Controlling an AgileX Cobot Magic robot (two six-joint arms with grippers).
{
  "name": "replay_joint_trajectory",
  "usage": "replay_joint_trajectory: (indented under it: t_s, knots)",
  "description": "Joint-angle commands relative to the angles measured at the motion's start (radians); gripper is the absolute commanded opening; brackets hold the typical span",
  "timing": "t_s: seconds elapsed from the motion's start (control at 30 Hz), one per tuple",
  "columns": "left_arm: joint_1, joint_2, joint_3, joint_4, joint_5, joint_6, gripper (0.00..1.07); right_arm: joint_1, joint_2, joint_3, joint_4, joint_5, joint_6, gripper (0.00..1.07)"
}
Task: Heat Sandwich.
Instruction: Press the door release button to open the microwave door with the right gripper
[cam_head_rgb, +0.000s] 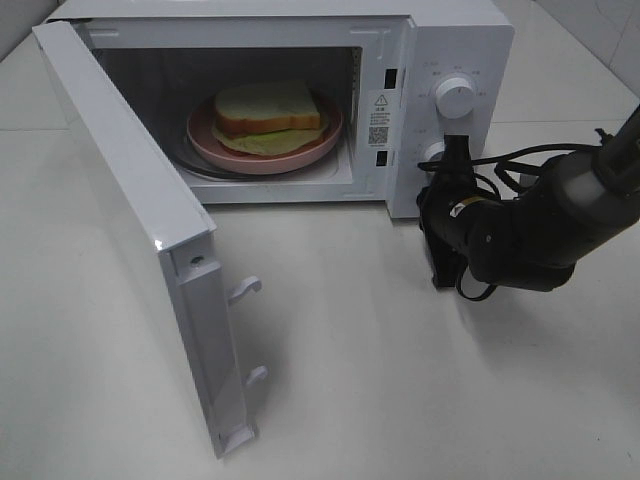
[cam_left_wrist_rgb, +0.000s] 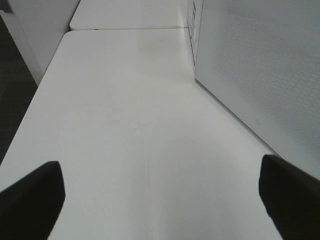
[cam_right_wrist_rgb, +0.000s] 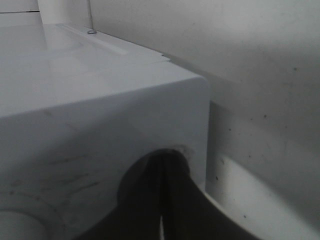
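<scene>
The sandwich (cam_head_rgb: 268, 112) lies on the pink plate (cam_head_rgb: 300, 158) inside the microwave (cam_head_rgb: 455, 40), left of the closed right end effector (cam_head_rgb: 455, 152) at the lower knob (cam_head_rgb: 432, 151), while the open left end effector (cam_left_wrist_rgb: 160, 197) sits beside the open door (cam_head_rgb: 120, 200).

We find the microwave (cam_head_rgb: 450, 40) at the back of the table (cam_head_rgb: 400, 350), its door (cam_head_rgb: 130, 210) standing open toward the front left. In the cavity sits a plate (cam_head_rgb: 265, 155), and the sandwich (cam_head_rgb: 268, 110) lies on it. Right of the cavity we count 2 knobs on the panel, the upper knob (cam_head_rgb: 456, 97) above the lower knob (cam_head_rgb: 433, 152). The right gripper (cam_head_rgb: 455, 158) is just before the lower knob. The left gripper (cam_left_wrist_rgb: 160, 195) hangs over the table beside the door.
</scene>
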Motion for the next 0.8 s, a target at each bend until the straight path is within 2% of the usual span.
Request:
replay_joint_trajectory:
  t_s: [0.03, 0.8]
  knots:
    - [0.0, -0.025, 0.003, -0.006, -0.008, 0.0, 1.0, -0.022, -0.019, -0.052, -0.068, -0.098, -0.01, 0.01]
    - [0.0, -0.025, 0.003, -0.006, -0.008, 0.0, 1.0, -0.021, -0.141, 0.099, -0.171, 0.096, 0.015, 0.01]
